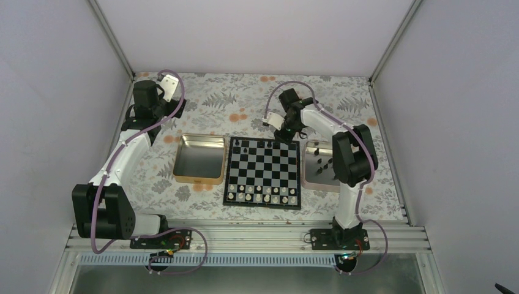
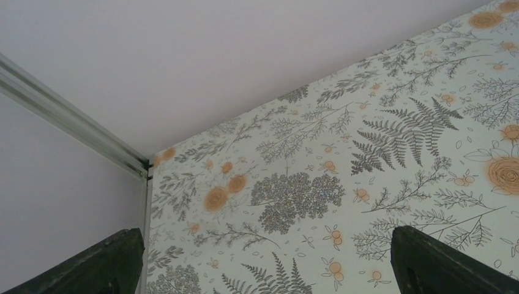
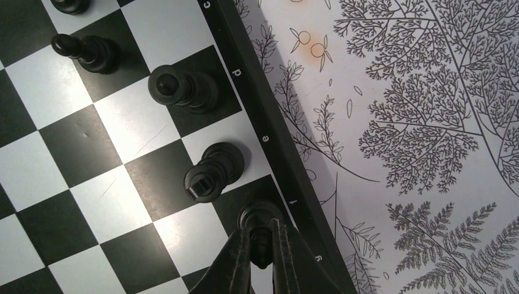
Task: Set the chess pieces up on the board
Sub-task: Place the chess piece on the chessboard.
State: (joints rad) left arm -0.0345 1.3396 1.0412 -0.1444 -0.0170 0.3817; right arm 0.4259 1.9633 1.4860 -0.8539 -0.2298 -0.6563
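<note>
The board (image 1: 263, 173) lies mid-table, with white pieces (image 1: 262, 194) on its near rows and a few black chess pieces (image 1: 245, 149) at its far edge. My right gripper (image 3: 262, 236) is shut on a black chess piece (image 3: 262, 215), held over the black edge square beside the letter f on the board (image 3: 122, 128). Whether its base touches the square I cannot tell. Three more black pieces (image 3: 214, 171) stand along that edge row. My left gripper (image 2: 266, 269) is open over bare floral cloth at the back left, with nothing between its fingers (image 2: 92, 263).
A gold tray (image 1: 198, 159) sits left of the board. A paler tray (image 1: 313, 174) on the right holds several black pieces, partly hidden by the right arm (image 1: 352, 156). Enclosure walls and metal posts ring the table.
</note>
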